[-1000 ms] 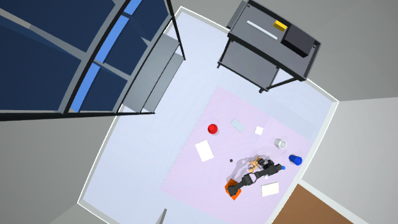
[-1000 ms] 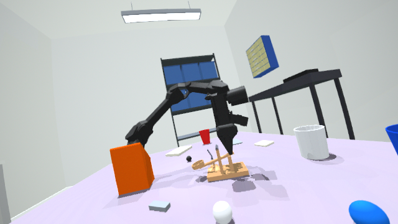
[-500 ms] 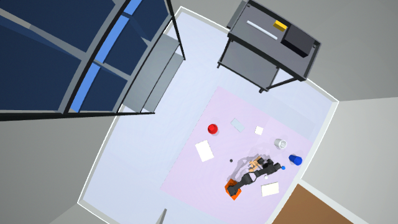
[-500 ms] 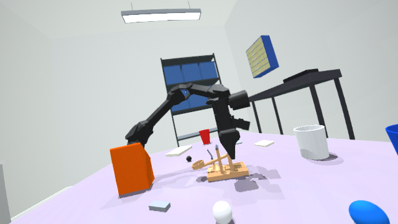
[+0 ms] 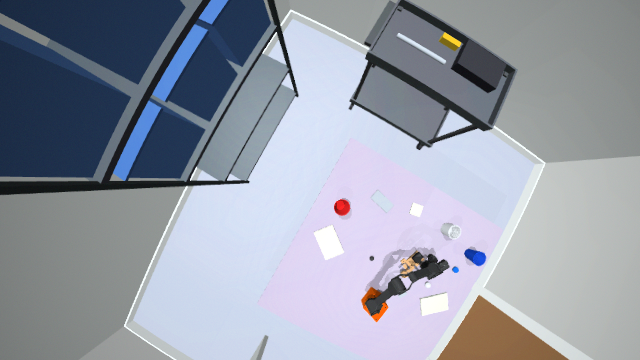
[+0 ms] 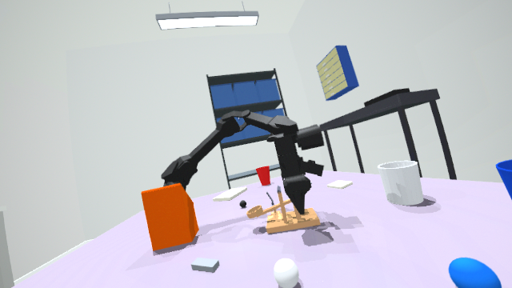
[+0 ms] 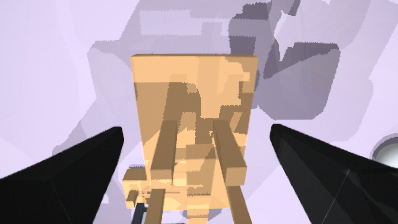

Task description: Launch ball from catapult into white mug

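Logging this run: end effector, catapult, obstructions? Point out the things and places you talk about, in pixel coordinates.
End effector (image 6: 301,212) (image 7: 198,132) open, straddling catapult (image 6: 294,224) (image 7: 195,70). Catapult upright, cup (image 6: 254,211) without ball. No obstruction seen between fingers and base.

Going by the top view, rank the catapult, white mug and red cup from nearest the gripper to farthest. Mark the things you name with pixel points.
1. Catapult (image 5: 409,265) (image 6: 294,222) (image 7: 195,70): directly below the gripper (image 6: 302,212) (image 7: 198,132).
2. White mug (image 5: 451,231) (image 6: 401,184): upper right of it.
3. Red cup (image 5: 342,207) (image 6: 263,176): far upper left.

Blue cup (image 6: 506,176) part cut off, ext. view.

A red cup (image 5: 342,207) (image 6: 263,176) stands upright; a blue cabinet (image 6: 347,68) hangs on the wall
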{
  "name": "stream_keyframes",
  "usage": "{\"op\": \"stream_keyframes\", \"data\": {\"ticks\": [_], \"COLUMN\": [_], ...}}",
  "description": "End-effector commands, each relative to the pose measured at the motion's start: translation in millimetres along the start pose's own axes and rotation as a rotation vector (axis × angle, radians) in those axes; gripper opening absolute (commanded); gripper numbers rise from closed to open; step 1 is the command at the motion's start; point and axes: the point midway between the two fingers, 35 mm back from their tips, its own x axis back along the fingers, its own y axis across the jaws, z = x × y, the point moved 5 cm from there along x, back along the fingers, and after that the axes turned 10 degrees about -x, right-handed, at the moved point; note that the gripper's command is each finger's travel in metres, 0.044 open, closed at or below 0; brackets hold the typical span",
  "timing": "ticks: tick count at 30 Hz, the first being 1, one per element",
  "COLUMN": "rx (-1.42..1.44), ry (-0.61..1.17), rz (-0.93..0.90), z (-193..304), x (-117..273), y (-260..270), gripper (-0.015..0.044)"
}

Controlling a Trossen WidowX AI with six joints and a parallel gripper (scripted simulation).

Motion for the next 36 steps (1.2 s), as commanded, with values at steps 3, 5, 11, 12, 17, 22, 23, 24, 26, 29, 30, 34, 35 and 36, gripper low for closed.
{"op": "stream_keyframes", "data": {"ticks": [3,5,11,12,17,22,23,24,26,29,30,34,35,36], "rx": [-0.005,-0.005,0.000,0.000,0.000,0.000,0.000,0.000,-0.001,-0.001,-0.001,-0.002,-0.002,-0.002], "ry": [0.005,0.005,0.003,0.003,0.003,0.003,0.003,0.002,0.002,0.002,0.002,0.003,0.003,0.003], "rz": [-0.004,-0.004,0.000,0.000,0.000,0.000,0.000,0.000,0.000,0.000,0.000,-0.001,-0.001,-0.001], "z": [2,2,1,1,1,1,1,0,0,0,0,-1,-1,-1], "x": [-10,-10,-7,-7,-7,-7,-4,4,32,43,43,39,38,36], "y": [0,0,0,0,0,0,0,0,0,0,0,1,1,1], "gripper": [0.0440,0.0440,0.0282,0.0256,0.0145,0.0111,0.0085,0.0059,0.0006,0.0000,0.0000,0.0000,0.0000,0.0000]}}
